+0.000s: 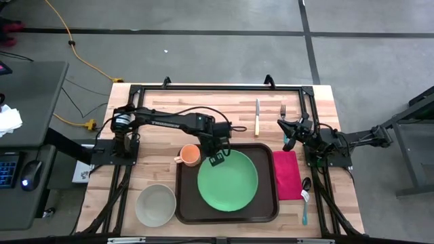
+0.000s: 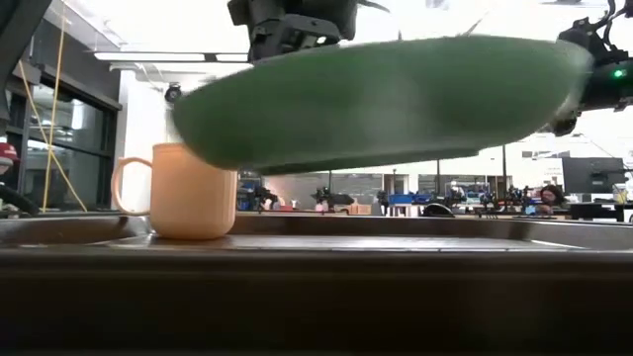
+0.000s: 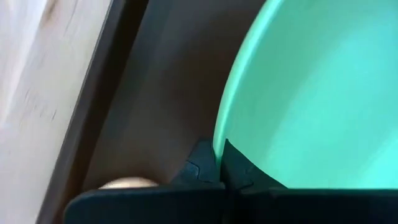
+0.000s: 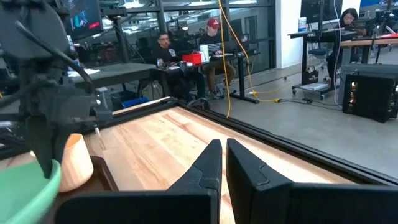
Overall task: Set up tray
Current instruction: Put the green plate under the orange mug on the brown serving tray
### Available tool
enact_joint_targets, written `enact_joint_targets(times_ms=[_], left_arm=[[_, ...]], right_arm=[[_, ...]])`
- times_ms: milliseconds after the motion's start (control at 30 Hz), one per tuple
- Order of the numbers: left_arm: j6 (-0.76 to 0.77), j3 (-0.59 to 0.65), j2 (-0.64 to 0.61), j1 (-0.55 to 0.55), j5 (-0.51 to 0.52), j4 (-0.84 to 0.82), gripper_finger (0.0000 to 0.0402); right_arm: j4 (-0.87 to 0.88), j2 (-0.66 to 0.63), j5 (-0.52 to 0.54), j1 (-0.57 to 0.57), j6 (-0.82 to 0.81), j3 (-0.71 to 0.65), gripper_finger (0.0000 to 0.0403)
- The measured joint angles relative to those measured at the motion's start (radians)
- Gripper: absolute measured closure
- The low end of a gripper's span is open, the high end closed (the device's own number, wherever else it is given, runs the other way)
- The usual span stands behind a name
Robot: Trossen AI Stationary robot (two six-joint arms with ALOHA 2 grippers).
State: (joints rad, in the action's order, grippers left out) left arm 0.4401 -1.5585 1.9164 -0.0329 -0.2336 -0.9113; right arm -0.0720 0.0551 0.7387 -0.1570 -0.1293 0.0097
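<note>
While the left gripper (image 1: 218, 159) pinches the far-left rim of the green plate (image 1: 228, 181), its fingers clamped together on that edge, the tray (image 1: 183, 203) lies at the near middle of the wooden table (image 1: 163, 115). It is dark brown, rectangular with rounded corners and a raised rim, and the widest thing there. In the low view the plate is tilted and lifted off the tray floor, filling much of the frame and hiding the far side of the table.

From the left, a pale round bowl (image 1: 155, 205) sits on the wood just beside the tray's near-left corner. An orange mug (image 1: 189, 155) stands at the tray's far-left corner, close to the left gripper. The plate covers the middle of the tray. Farther back lie a knife (image 1: 258, 117) and a fork (image 1: 283, 112), the knife's handle close to the tray's far edge. A magenta napkin (image 1: 287, 175) lies just beside the tray's right edge, with a spoon (image 1: 305, 198) to its right. The right gripper (image 1: 287, 144) hovers over the table beyond the napkin, fingers together, holding nothing.
</note>
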Motion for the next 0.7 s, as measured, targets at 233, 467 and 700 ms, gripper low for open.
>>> enact_joint_targets(times_ms=[233,467,700], left_arm=[[-0.034,0.003,0.032,-0.007,-0.016,-0.018,0.0389],[-0.051,0.003,0.067,-0.007,-0.043,-0.006,0.0389],[-0.067,0.002,0.068,-0.007,-0.023,-0.035,0.0389]], right_arm=[[0.000,0.004,0.006,0.000,-0.002,0.000,0.0402],[-0.002,0.007,0.011,0.000,-0.001,0.000,0.0402],[0.000,0.015,0.011,0.000,-0.001,0.000,0.0402]])
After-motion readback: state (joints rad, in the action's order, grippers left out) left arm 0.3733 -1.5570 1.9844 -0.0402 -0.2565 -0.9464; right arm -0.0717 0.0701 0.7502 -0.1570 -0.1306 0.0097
